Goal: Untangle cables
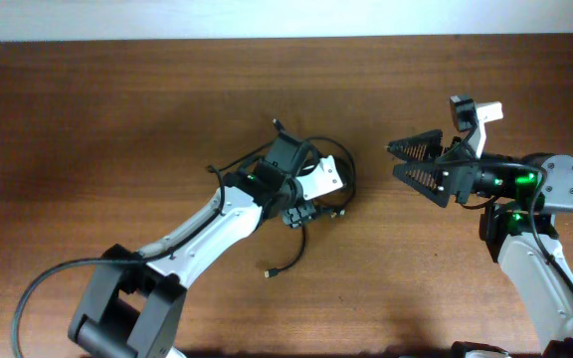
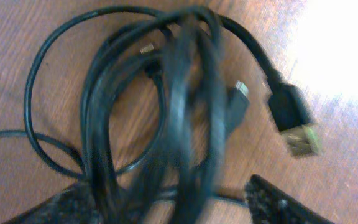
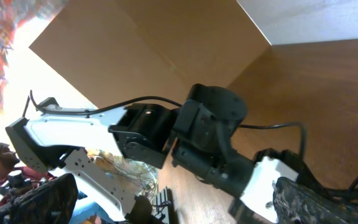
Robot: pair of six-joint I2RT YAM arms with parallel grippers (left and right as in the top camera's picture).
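The cables (image 1: 338,167) are thin black cords bunched in a tangle at the table's middle. One loose end (image 1: 271,271) with a small plug trails toward the front. In the left wrist view the tangle (image 2: 166,93) fills the frame, blurred, with a yellowish-tipped flat plug (image 2: 297,132) at the right. My left gripper (image 1: 311,207) is right over the tangle. Its jaws (image 2: 166,202) are wide open with several strands running between them. My right gripper (image 1: 394,159) is open and empty, held to the right of the tangle and pointing at it. Its jaws (image 3: 173,205) frame the left arm.
The brown wooden table (image 1: 117,129) ends at a pale wall along the back. The left arm (image 1: 207,224) reaches in from the front left, and the right arm's forearm reaches in at the front right.
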